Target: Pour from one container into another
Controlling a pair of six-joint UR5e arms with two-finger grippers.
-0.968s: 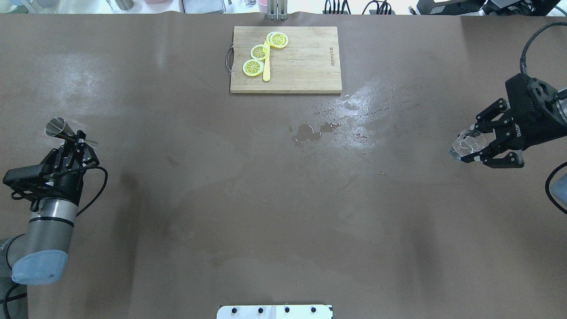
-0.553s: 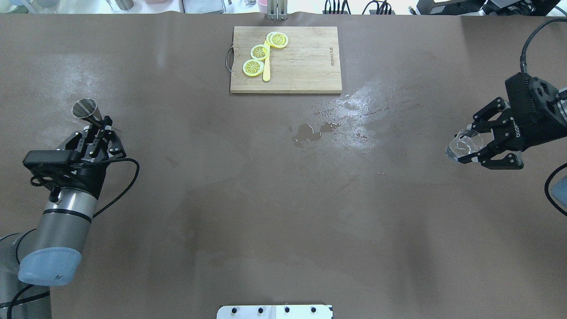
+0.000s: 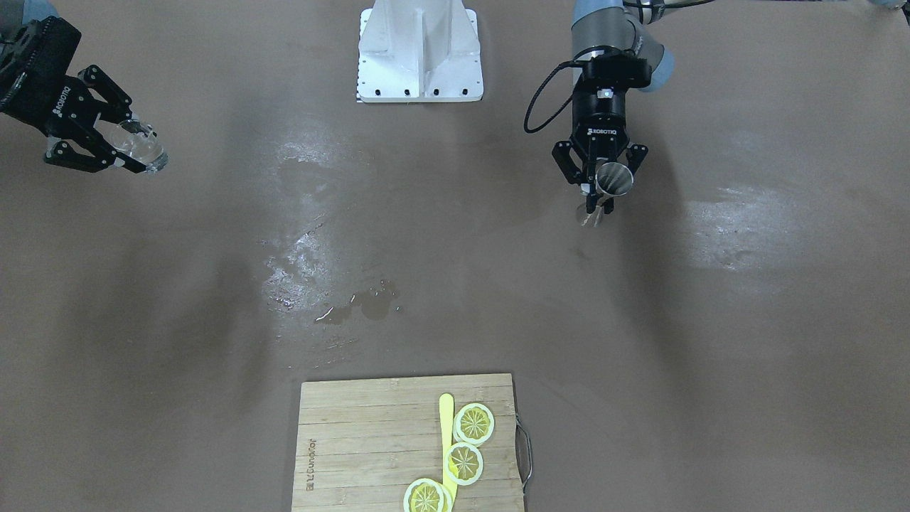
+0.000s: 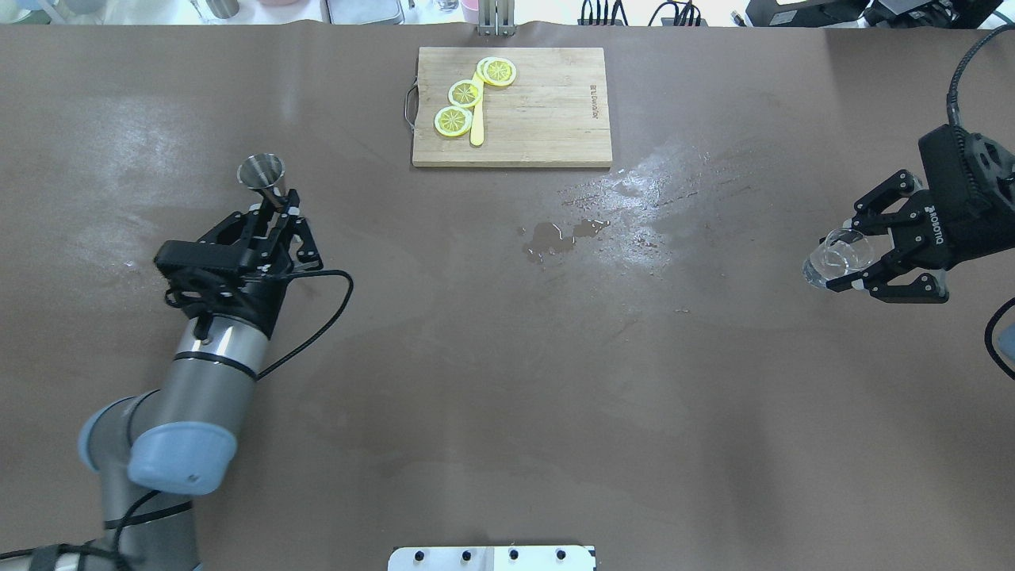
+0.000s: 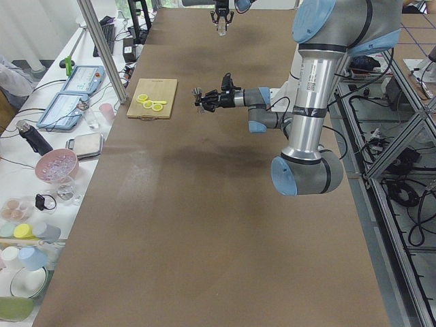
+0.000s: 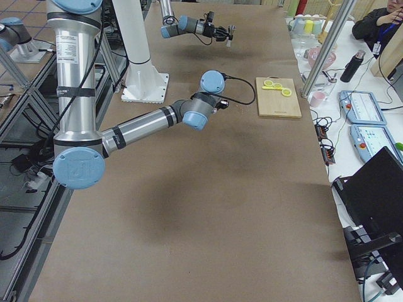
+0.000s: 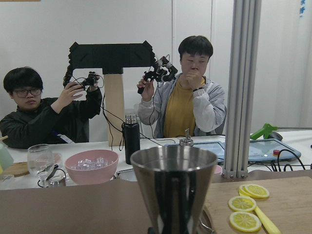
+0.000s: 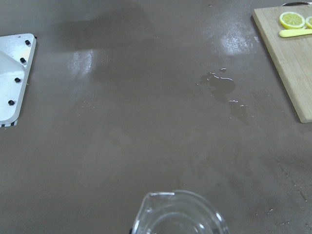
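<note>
A steel jigger is clamped upright between the fingers of the left gripper. Well apart — a small glass pitcher is clamped in the right gripper.

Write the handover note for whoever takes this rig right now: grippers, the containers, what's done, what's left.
Left gripper: shut on the steel jigger, which is upright and held clear of the table on the robot's left.
Right gripper: shut on the clear glass, held off the table at the far right. I cannot tell what is in it.
Done: both containers are picked up.
Left: they are far apart, so bring them together and pour.
Note: there is a puddle mid-table, near the cutting board.
</note>
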